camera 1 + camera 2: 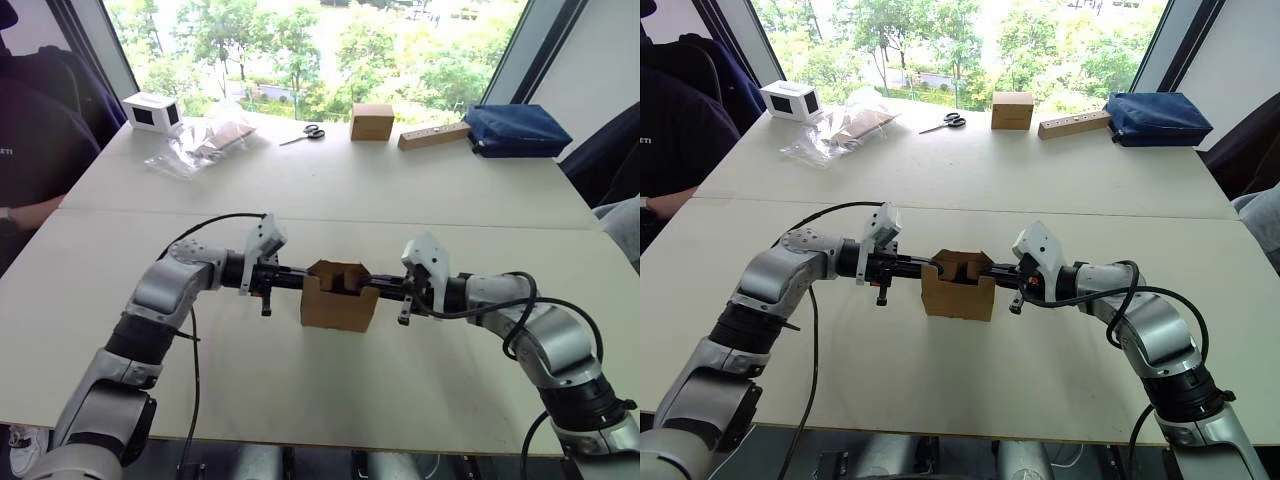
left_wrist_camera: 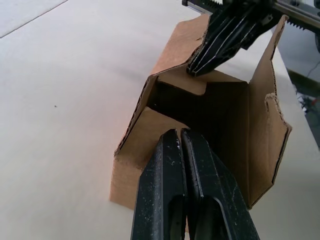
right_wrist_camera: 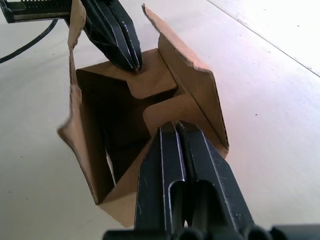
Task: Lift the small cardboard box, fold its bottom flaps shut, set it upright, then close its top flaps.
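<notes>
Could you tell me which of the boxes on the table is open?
The small cardboard box between the left hand and right hand; the cube-like brown box and white box look closed.

Silver-grey jointed arms carry looping black cables, white wrist housings and black two-fingered left hand point(image 1: 296, 281) and right hand point(image 1: 372, 286).

Likely office, white table point(image 1: 330, 190), big window point(image 1: 320, 40)

Odds and ends along the far edge of the table point(image 1: 330, 190), by the window.

A white box with dark window point(image 1: 152, 112) sits far left, then a crumpled clear plastic bag point(image 1: 205, 142), scissors point(image 1: 305, 133), a cube-like brown box point(image 1: 371, 121), a wooden block point(image 1: 434, 135) and a blue pouch point(image 1: 517, 129). A person in dark clothes point(image 1: 35, 140) sits at the left.
</notes>
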